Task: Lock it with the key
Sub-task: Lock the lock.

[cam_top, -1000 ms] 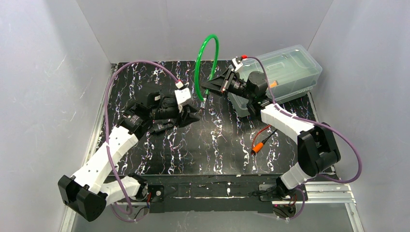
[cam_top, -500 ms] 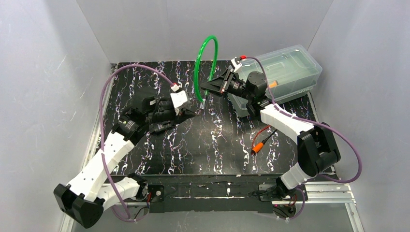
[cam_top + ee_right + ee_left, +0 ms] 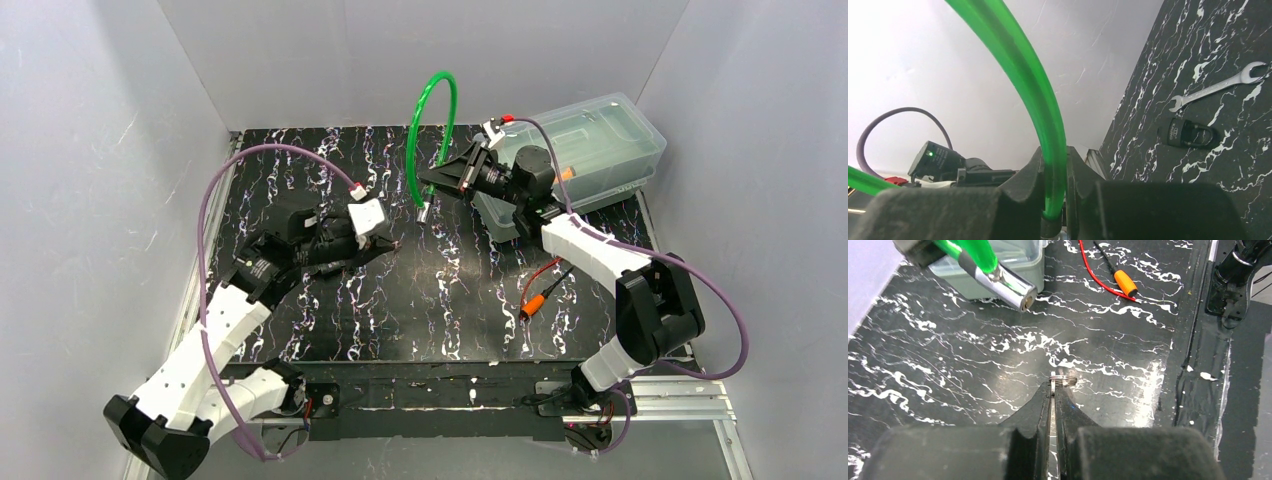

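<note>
L gripper pinches key by tips; R gripper clamped on cable. Risk: key twists, misses keyhole as barrel dangles.

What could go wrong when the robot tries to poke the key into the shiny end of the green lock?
The key is pinched only at the very tips of the left fingers, so it might twist or slip out when pushed. The shiny lock end hangs in the air on the bendy green cable gripped by the right fingers, so it could swing away and the key might miss the small keyhole.
</note>
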### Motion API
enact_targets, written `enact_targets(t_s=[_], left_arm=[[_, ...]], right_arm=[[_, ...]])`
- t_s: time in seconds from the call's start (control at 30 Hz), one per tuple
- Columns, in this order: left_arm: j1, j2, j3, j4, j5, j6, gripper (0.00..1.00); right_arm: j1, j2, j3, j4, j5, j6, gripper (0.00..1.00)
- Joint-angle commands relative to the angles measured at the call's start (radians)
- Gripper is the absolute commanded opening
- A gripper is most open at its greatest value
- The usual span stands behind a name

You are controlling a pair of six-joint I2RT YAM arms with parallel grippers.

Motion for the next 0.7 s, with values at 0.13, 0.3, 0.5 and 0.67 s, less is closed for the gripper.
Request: enact_targets(t_s=[0.13, 0.3, 0.5, 0.67], left_arm=[[-0.003, 0.046, -0.011, 0.073, 0.004, -0.194, 0.00], [-0.002, 0.028, -0.015, 0.083, 0.032, -0.270, 0.00], [0.014, 0.062, -0.006, 0.017, -0.051, -0.352, 0.00], [0.059, 0.134, 0.046, -0.079, -0.075, -0.449, 0.00]], right_arm=[[-0.006, -0.052, 0.024, 0.103, 0.012, 0.017, 0.01], [-0.008, -0.051, 0.022, 0.106, 0.016, 0.028, 0.01], [-0.013, -0.056, 0.027, 0.101, 0.020, 0.013, 0.01], [-0.018, -0.069, 0.097, -0.126, 0.044, -0.188, 0.01]])
